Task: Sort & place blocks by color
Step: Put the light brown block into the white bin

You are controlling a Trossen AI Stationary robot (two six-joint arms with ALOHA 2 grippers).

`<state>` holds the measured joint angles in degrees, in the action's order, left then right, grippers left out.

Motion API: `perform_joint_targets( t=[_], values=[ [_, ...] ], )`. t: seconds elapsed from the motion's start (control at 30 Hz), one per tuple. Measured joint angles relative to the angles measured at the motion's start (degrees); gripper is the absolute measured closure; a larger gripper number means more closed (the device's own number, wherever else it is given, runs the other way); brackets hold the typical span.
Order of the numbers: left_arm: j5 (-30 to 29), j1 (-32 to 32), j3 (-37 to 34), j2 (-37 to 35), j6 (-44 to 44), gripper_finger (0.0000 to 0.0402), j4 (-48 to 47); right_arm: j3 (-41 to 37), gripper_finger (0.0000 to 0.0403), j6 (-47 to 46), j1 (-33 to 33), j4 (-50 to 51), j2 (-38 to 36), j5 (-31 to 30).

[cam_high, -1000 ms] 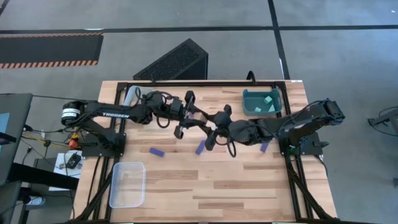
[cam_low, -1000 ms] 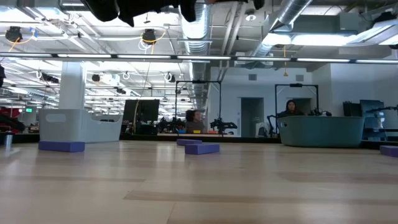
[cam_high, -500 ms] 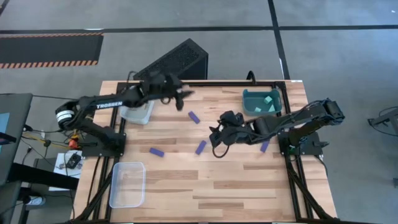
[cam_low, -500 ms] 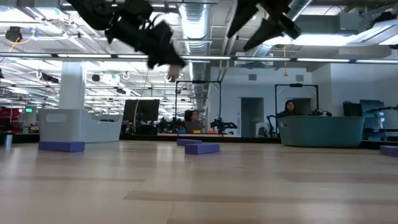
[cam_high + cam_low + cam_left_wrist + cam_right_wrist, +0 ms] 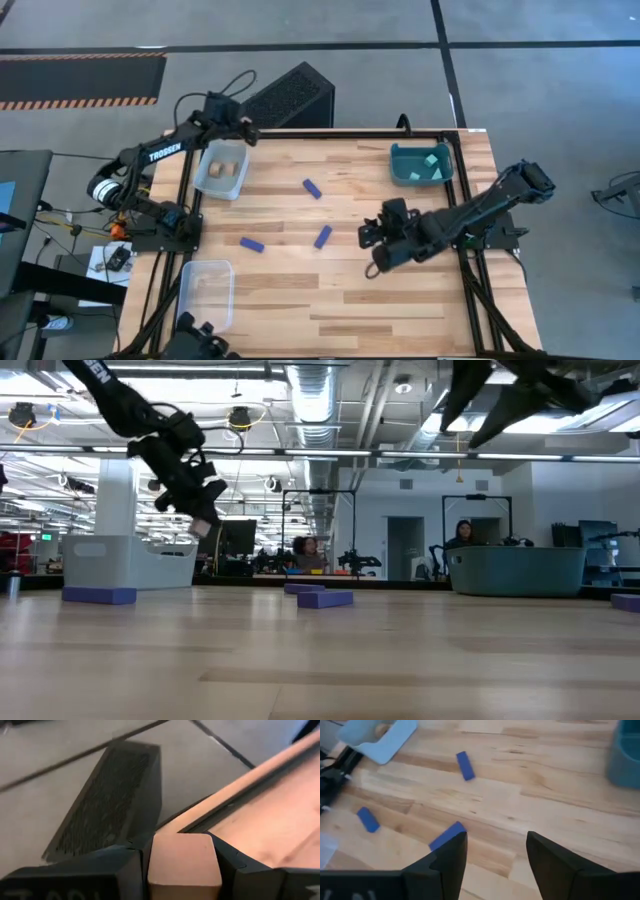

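Note:
My left gripper (image 5: pixel 240 131) hangs over the table's far left corner, just beyond the grey bin (image 5: pixel 205 182), shut on a pale tan block (image 5: pixel 182 865). The bin holds tan pieces (image 5: pixel 222 169). Three dark blue bars (image 5: pixel 313 188) (image 5: pixel 323 236) (image 5: pixel 252 244) lie flat on the wood mid-table. A teal bin (image 5: pixel 402 168) at the far right holds cyan cubes (image 5: pixel 432 160). My right gripper (image 5: pixel 376 246) hovers open above the table, right of the bars, with nothing between its fingers (image 5: pixel 447 862). My left gripper pinches the tan block between its two fingers, one on each opposite side (image 5: pixel 154 870). The fingers slant downward toward the table's far edge. The block is lifted clear of the table and the bin.
A clear bin (image 5: pixel 205 293) sits at the near left. A black perforated box (image 5: pixel 283 98) stands on the floor beyond the far edge. Bare wood lies across the near half of the table (image 5: pixel 330 315).
My left gripper has swung from mid-table to the far left corner, sinking and turning toward the far edge. My right gripper has drawn back toward the table's right and near edges, and its wrist has rolled. The blue bars have not moved.

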<state>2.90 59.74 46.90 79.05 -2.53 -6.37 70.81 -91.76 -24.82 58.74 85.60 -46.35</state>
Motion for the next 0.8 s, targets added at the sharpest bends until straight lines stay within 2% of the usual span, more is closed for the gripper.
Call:
perform_joint_targets(
  t=[0.1,0.2,0.4,0.53,0.8],
  values=[
    [0.52,1.65,-1.94,-0.01,0.67,0.0297,0.65,-0.02,0.0181,-4.89,-1.8,4.16,0.0,-0.11],
    [-1.74,1.71,-2.87,0.0,0.99,0.0297,0.91,-0.04,0.0182,-7.33,-2.61,7.01,0.0,-0.09],
    [-7.67,1.73,-4.68,-0.01,5.91,0.029,0.08,-0.04,0.0182,-7.43,-2.31,10.79,-0.17,0.66],
    [-8.67,1.71,-5.32,0.02,8.85,0.0289,-1.25,-0.04,0.0182,-7.41,-2.09,11.48,-0.22,2.76],
    [-9.62,1.71,-5.34,0.02,15.04,0.0284,-2.43,-0.04,0.0182,-7.39,-3.51,12.52,-0.22,3.18]
  ],
)
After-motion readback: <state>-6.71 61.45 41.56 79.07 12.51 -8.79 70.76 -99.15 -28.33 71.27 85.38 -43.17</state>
